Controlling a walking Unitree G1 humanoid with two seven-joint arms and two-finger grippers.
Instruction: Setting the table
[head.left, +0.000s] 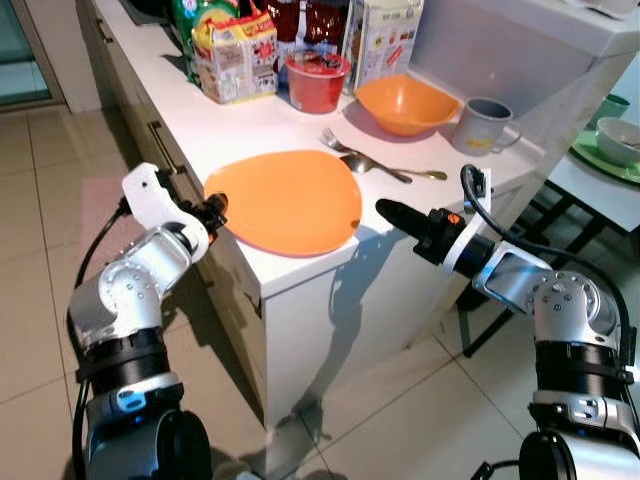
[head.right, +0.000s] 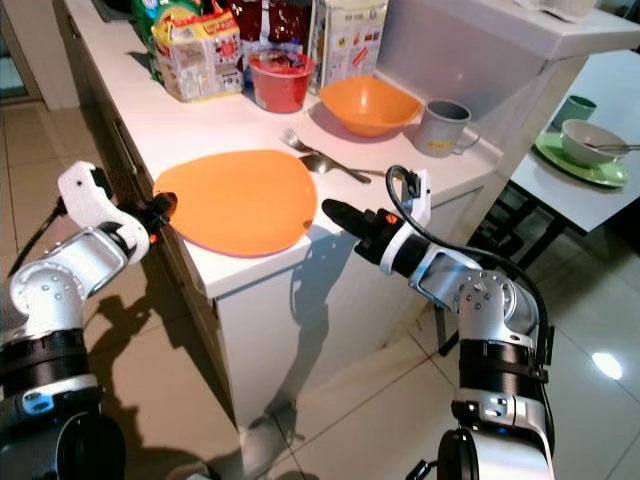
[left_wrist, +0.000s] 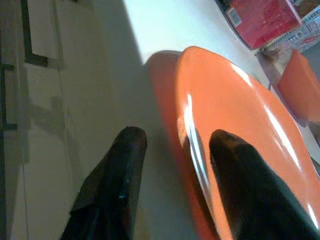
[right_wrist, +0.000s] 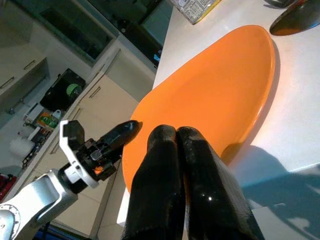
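White kitchen surface (head.left: 300, 115): orange plate (head.left: 285, 198) not yet lifted. Left hand (left_wrist: 172, 145), spread, straddles its nine-o'clock rim; right hand (head.left: 390, 212), pressed together, waits at three o'clock.

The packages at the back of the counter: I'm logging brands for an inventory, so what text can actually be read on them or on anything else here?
None can be read.
Yellow and red carton: print too blurred.
White carton: print too small.
Red cup: lid print illegible.
Grey mug: yellow mark, unreadable.
Orange plate, orange bowl: no text.
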